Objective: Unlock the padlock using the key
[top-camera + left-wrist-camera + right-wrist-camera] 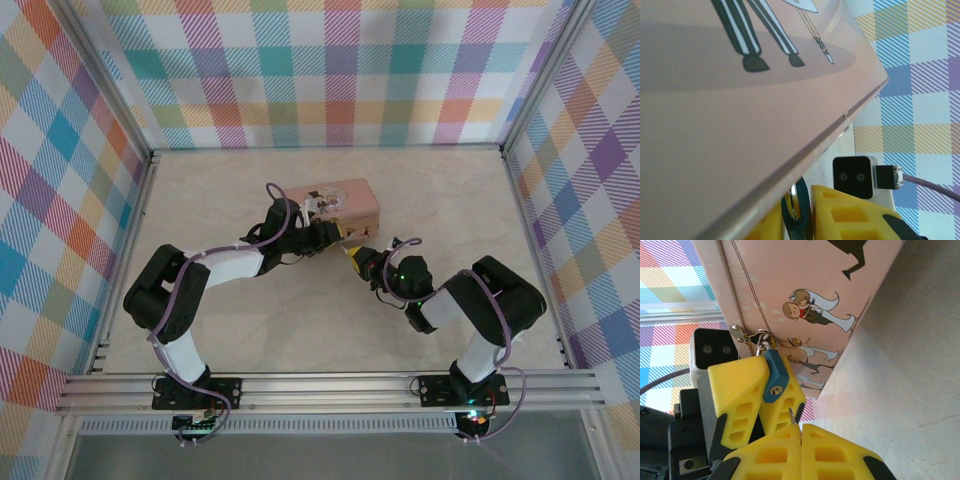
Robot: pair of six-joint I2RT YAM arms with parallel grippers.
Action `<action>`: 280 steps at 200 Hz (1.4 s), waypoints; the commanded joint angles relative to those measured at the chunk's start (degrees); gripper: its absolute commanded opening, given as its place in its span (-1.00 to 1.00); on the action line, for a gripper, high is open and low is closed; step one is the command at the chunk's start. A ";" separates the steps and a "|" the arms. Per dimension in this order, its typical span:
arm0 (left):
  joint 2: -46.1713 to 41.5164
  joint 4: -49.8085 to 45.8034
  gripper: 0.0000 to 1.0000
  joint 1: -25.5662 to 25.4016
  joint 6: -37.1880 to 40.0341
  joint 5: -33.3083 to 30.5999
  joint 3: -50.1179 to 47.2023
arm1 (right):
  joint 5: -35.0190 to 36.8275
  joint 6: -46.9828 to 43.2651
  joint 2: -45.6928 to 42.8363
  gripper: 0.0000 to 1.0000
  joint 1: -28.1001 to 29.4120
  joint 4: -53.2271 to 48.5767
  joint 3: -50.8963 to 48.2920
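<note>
With our left gripper [767, 386] clamping the blue padlock [773, 371], which hangs from the pink tin's [790, 280] near-side hasp [742, 333], and our right gripper [801, 430] pinched shut on the key [790, 414], we should square its tip to the keyhole [774, 389] before pushing in.

Quick tally: one pink tin [345, 205], one little blue padlock [774, 377], one tiny silvery key [791, 415] and one beige table [300, 330]. Arms come to two, the left arm [225, 265] and the right arm [480, 300], which means two grippers as well, the left gripper [771, 385] and the right gripper [801, 427], and each of those has two chunky yellow fingers [737, 385], so four fingers total. Oh and one small metal hasp [742, 332] on the tin, plus three plaid walls [330, 70] around the table.
</note>
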 commanded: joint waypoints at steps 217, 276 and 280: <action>-2.76 6.63 -0.61 0.56 -2.63 0.34 -0.97 | 1.76 -0.01 0.63 -1.00 0.61 3.12 3.49; -2.66 7.54 -0.61 0.56 -3.62 0.51 -1.03 | 2.80 -0.63 1.24 -1.00 0.58 3.04 3.56; -2.65 7.54 -0.61 0.57 -3.58 0.58 -1.03 | 2.89 -0.63 1.18 -1.00 0.61 3.11 3.48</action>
